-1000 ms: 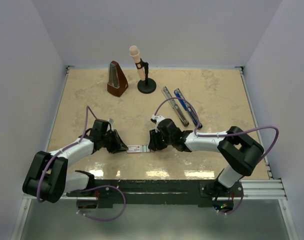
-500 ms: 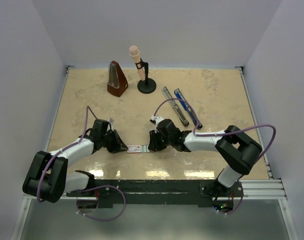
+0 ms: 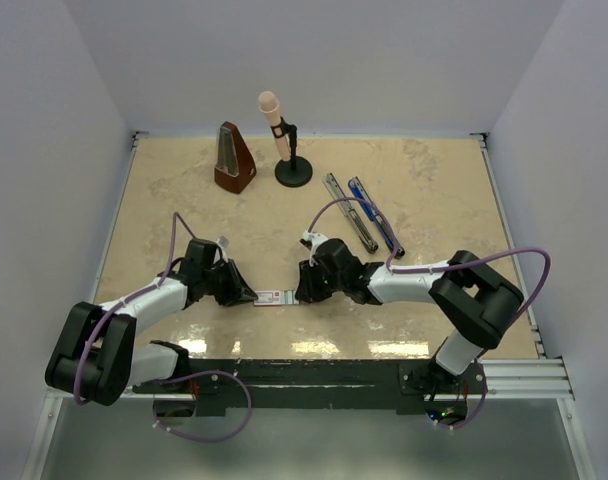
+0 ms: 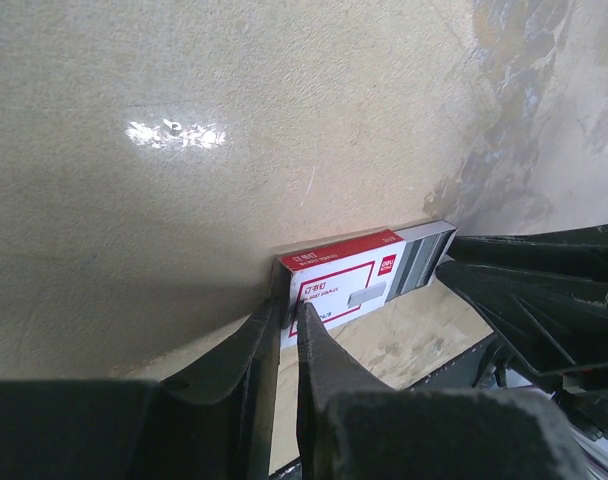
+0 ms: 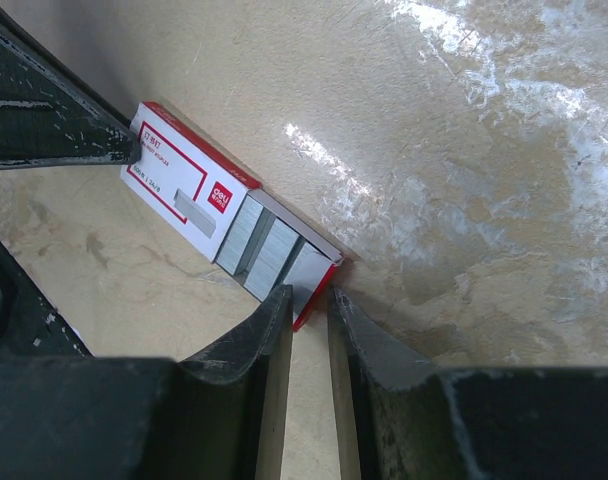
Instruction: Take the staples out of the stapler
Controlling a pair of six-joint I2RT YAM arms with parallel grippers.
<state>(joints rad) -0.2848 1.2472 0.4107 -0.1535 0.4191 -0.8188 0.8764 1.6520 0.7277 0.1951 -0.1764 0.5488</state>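
While the task concerns the stapler (image 3: 377, 220), both end effectors meet at a small white box (image 4: 344, 285) with red print near the front of the bench (image 3: 184, 190). Left end effector (image 4: 290, 315): fingers nearly together, pinching the closed end of the box sleeve. Right end effector (image 5: 309, 300): fingers likewise narrow, but still part open around the red end of the inner tray (image 5: 304, 236), which stands partly out of the sleeve so that blocks of grey staples (image 5: 272, 252) show. The box's long axis runs left to right, in line with the two opposed end effectors. The stapler lies well apart, beyond and to the right of the right end effector. It is opened flat, silvery rail and blue body side by side, long axis running from far-left to near-right. The right arm is judged the nearer. Reaching the stapler would call for moving away from the tray first.
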